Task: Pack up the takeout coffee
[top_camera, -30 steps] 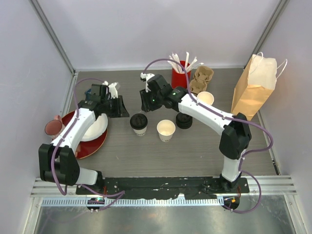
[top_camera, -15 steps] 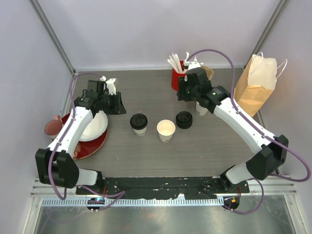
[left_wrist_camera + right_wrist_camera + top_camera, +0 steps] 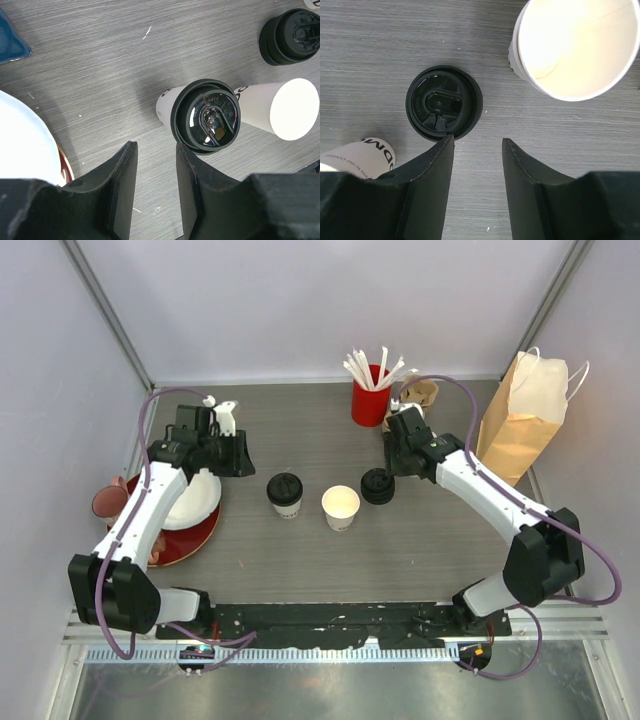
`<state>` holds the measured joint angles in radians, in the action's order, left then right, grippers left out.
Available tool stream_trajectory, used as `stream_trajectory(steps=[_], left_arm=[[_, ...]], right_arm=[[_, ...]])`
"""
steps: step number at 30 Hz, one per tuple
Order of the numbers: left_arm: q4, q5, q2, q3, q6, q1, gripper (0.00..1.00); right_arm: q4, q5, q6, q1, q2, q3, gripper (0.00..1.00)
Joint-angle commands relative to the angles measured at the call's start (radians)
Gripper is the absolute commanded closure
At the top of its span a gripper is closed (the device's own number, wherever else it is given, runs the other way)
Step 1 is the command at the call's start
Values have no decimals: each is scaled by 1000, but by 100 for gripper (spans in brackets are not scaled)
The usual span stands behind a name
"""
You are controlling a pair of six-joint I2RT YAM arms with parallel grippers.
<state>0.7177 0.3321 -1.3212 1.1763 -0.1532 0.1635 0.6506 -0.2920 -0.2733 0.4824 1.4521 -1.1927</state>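
Swung rightward, the right pincer (image 3: 477,142) is held spread, like the left pincer (image 3: 155,147); the lidded coffee cup (image 3: 205,117) is stood upright, lid upward.

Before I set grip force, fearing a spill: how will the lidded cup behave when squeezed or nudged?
The lidded cup has a paper wall, so it will probably dent under a hard squeeze; its black lid likely stiffens the rim. Standing upright, narrower below the lid, it may tip if nudged high. Weight is unclear: the lid hides any contents.
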Motion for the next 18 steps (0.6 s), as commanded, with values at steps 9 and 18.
stream_trajectory(steps=[9,18], left_arm=[[-6,-10,40,11,18,-2,59],[-15,-18,53,-9,30,-2,59]], right_arm=[[-80,31,-29,-2,188,-79,55],[-94,10,-24,-2,269,-117,63]])
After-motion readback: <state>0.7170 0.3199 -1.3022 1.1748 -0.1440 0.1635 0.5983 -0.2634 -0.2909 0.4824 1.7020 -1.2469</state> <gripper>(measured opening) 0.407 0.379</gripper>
